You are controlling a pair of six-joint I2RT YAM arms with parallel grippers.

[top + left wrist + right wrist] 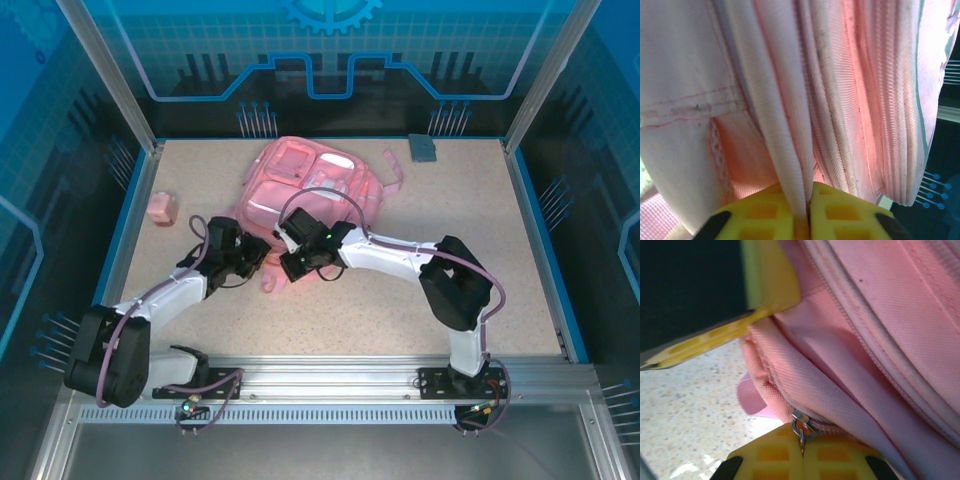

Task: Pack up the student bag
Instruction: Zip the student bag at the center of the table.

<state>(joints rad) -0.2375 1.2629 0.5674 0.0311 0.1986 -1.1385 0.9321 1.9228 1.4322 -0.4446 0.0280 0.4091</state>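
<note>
The student bag [310, 180] is a soft pink backpack lying flat at the middle back of the table. Both grippers meet at its near edge. My left gripper [807, 192] is shut on a pale whitish fold of the bag's zip trim [785, 150], which runs up between its yellow pads. My right gripper [802, 435] is shut on the small metal zip pull [800, 424] at the bag's pink corner. In the top view the left gripper [260, 256] and right gripper [284, 264] sit close together. A yellow finger [715, 337] of the left gripper shows in the right wrist view.
A small pink block [160, 208] lies at the table's left side. A grey flat object [424, 147] sits at the back right edge. A pink strap [271, 283] trails on the speckled table [450, 210] near the grippers. Blue walls enclose the table.
</note>
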